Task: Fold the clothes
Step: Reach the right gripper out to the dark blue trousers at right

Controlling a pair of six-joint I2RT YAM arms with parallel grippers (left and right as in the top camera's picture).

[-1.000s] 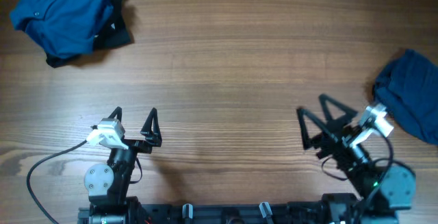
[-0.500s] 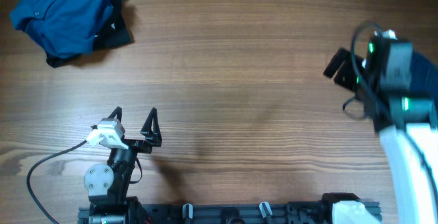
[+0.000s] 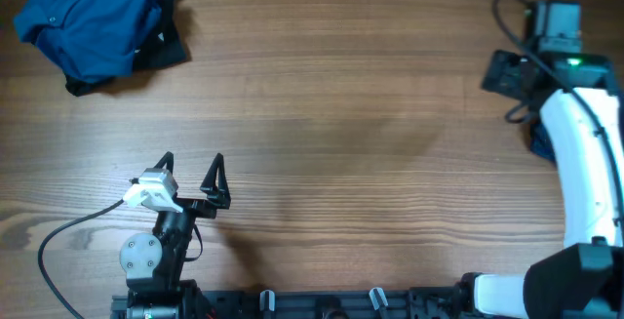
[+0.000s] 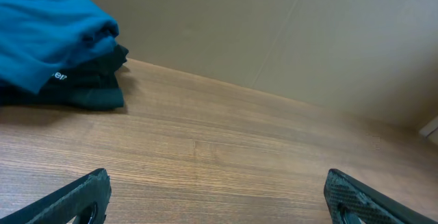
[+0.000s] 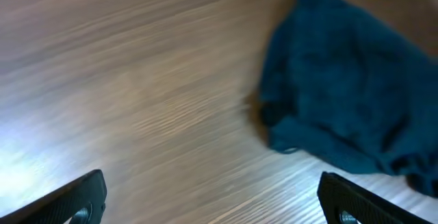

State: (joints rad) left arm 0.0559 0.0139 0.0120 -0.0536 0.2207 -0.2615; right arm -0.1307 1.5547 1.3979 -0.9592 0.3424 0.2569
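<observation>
Clothes lie in 2 places on the table. At the table's far left corner sits a pile: a bright blue shirt, crumpled, on top of a near-black piece that sticks out along the pile's right and near sides. At the table's right edge lies a dark blue garment, bunched up; from overhead the right arm hides most of it.

The table is light brown wood, its grain running left to right, with a pale glare on the boards in the right wrist view. Behind the table's far edge stands a plain beige wall.

The left gripper sits at the table's near edge, left of centre, jaws spread wide and holding nothing. The right gripper hangs over the table's right side, near the dark blue garment, jaws wide apart with only wood between them, no cloth touched.
</observation>
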